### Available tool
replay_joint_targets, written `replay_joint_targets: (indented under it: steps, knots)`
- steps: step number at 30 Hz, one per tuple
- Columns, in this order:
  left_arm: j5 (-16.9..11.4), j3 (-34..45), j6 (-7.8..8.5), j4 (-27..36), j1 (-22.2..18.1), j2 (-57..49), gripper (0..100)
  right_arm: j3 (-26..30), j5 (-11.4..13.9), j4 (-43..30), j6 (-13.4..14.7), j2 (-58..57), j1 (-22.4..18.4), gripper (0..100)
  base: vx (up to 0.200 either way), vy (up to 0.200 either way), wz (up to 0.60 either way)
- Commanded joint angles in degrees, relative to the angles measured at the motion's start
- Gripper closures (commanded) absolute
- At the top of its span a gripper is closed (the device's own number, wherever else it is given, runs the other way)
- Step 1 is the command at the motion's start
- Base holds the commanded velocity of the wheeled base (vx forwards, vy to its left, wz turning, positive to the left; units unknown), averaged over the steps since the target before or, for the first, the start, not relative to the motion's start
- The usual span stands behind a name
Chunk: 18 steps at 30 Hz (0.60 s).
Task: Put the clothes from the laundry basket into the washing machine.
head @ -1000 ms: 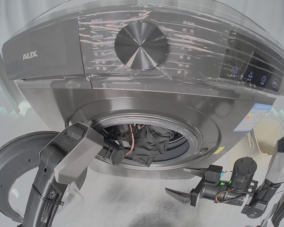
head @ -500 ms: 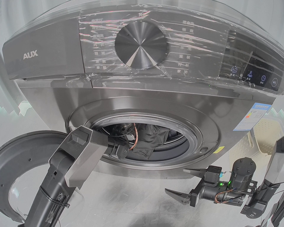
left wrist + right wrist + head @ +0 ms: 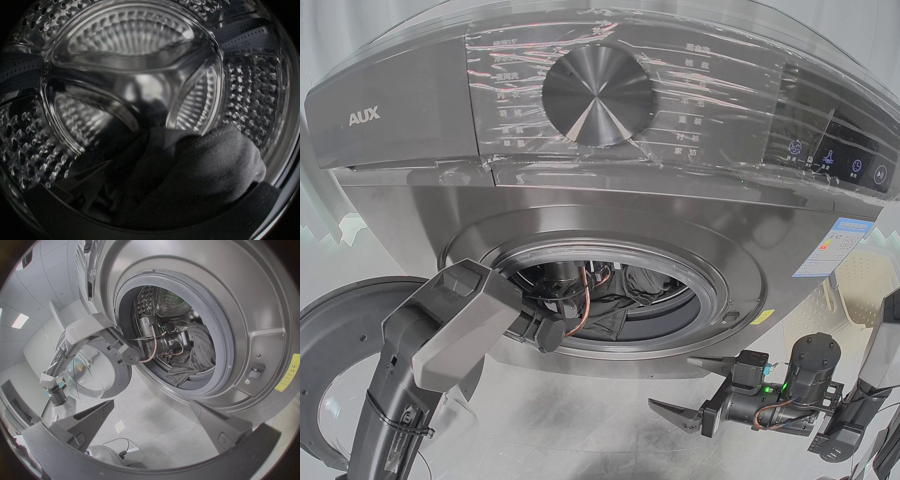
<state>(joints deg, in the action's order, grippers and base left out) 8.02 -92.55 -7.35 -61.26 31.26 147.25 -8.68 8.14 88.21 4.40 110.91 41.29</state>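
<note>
Fingers (image 3: 89, 418) of right gripper (image 3: 151, 403) wide apart

A glossy grey floor (image 3: 581, 425) carries a front-loading washing machine (image 3: 612, 206), whose round door (image 3: 337, 350) hangs open over the floor on the robot's left. Just beside the machine's right flank is a cream, perforated laundry basket (image 3: 856, 287), its base hidden. In the right wrist view, a thin cable (image 3: 120, 443) loops across the floor near a small pale square patch (image 3: 119, 426). Inside the machine, the steel drum (image 3: 137, 72) holds dark clothes (image 3: 212, 168) heaped at its front lip.
</note>
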Motion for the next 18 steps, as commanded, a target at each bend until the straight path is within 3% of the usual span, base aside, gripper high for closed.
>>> replay_joint_targets:
  steps: [1,7,12,17,18]
  knots:
    - [-4.15,13.54,-0.21,5.27,2.14,-10.67,0,-0.02,-0.06,0.03,0.08,0.71,0.11,0,0.0,0.0,0.0]
    - [-6.79,19.95,0.67,6.94,3.81,-9.79,0,-0.02,-0.06,0.03,0.08,0.8,0.11,0,0.0,0.0,0.0]
    - [-6.97,20.04,2.25,6.85,4.08,-6.98,0,-0.02,0.03,0.03,0.08,0.8,0.11,0,0.0,0.0,0.0]
    - [-6.97,19.6,2.52,8.0,3.81,-5.66,0,-0.02,0.03,0.03,0.08,0.8,0.11,0,0.0,0.0,0.0]
    - [-6.88,19.6,2.96,8.96,3.46,-5.31,100,-0.11,0.03,0.03,-0.01,0.8,0.11,0,0.0,0.0,0.0]
